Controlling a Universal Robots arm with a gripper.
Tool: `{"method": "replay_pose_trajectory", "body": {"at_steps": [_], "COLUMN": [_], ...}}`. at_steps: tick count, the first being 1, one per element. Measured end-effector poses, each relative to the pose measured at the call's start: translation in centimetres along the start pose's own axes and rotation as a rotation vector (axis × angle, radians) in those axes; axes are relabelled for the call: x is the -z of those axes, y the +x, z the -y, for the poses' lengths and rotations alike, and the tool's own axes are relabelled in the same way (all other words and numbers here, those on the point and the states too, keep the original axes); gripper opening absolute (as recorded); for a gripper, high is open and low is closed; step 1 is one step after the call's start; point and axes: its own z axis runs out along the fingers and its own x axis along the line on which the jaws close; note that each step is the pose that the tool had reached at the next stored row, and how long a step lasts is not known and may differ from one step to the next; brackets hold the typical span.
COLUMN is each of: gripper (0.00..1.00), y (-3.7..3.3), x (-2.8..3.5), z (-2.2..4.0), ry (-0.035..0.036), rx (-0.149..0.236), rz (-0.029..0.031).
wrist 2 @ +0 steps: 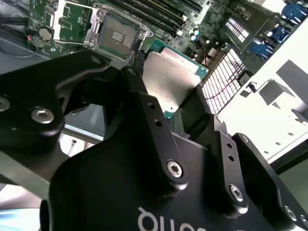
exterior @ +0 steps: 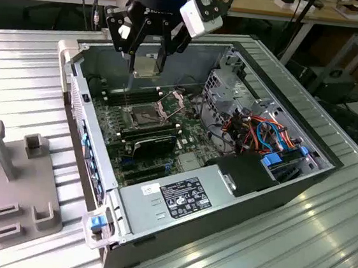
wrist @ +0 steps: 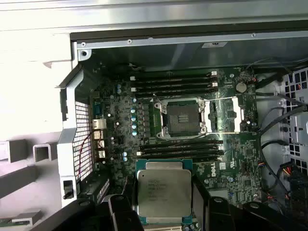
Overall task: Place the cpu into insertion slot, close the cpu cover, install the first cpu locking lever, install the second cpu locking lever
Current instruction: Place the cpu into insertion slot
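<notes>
The gripper (exterior: 147,61) is clamped on the cpu (exterior: 146,66), with its fingers (wrist 2: 144,108) closed to the chip's width and pinching opposite edges. I'd judge the chip light, stiff and thin, with a delicate underside, so the edges look like the right place to hold it. It hangs above the green motherboard (wrist: 120,120), apart from the insertion slot (exterior: 144,114). The slot lies bare, and the cpu cover (wrist: 230,114) is flipped open beside it.
</notes>
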Motion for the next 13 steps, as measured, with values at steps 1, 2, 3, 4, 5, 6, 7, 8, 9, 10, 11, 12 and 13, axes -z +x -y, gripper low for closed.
{"method": "replay_pose_trajectory", "body": {"at_steps": [1,2,3,4,5,6,7,8,9,10,11,12,13], "gripper": [0.55,0.55,0.55,0.55,0.55,0.55,0.55,0.55,0.55,0.55,0.55,0.55,0.55], "y": [0.0,0.0,0.0,0.0,0.0,0.0,0.0,-0.01,-0.03,-0.06,-0.11,-0.14,-0.18], "x": [0.0,0.0,0.0,0.0,0.0,0.0,0.0,0.0,0.0,0.0,0.0,0.0,0.0], "z": [0.0,0.0,0.0,0.0,0.0,0.0,0.0,0.0,0.0,0.0,-0.01,-0.01,-0.01], "ry": [0.0,0.0,0.0,0.0,0.0,0.0,0.0,0.0,0.0,0.0001,0.0,0.0,0.0], "rx": [0.0,0.0,0.0,0.0,0.0,0.0,0.0,0.0,0.0,0.0,0.0,0.0,0.0], "rz": [0.0,0.0,0.0,0.0,0.0,0.0,0.0,0.0,0.0,-0.0001,-0.0001,0.0,0.0]}}
